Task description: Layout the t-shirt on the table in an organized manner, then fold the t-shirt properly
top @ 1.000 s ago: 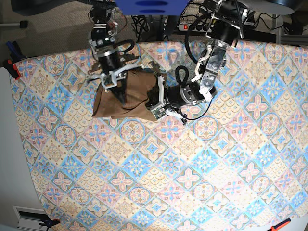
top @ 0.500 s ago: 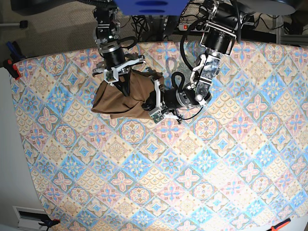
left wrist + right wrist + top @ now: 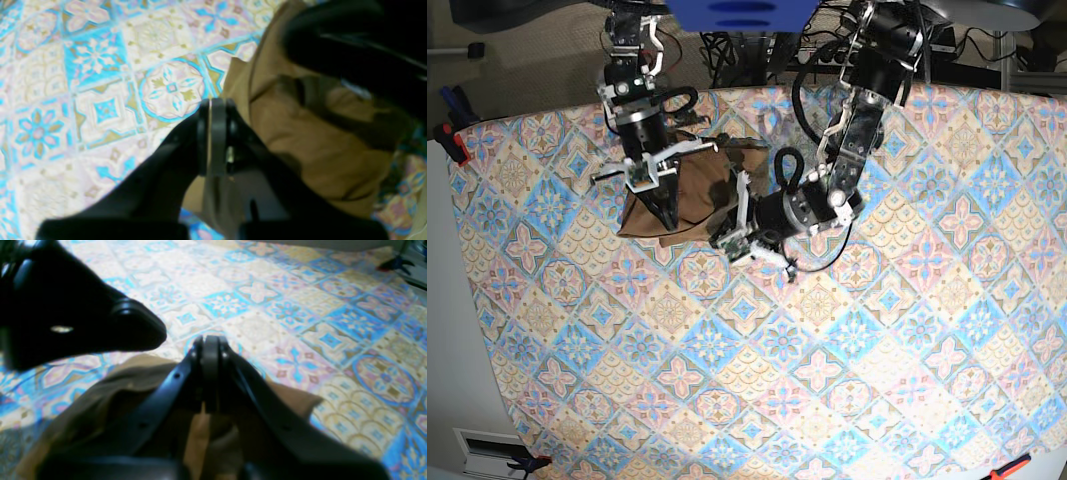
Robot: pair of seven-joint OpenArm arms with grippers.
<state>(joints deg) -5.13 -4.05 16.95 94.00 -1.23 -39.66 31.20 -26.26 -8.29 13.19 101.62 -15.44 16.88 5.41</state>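
2 closed pincers, left pincer [image 3: 212,140] and right pincer [image 3: 210,373], pinch the bunched t-shirt [image 3: 689,195].

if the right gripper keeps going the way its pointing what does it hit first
Probably the t-shirt just below the shut tips of the right gripper, then the table; depth is unclear.

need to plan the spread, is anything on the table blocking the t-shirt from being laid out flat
Nothing visible does. The t-shirt sits bunched on the table, with only patterned cloth showing around it. Just the left gripper and right gripper are at it.
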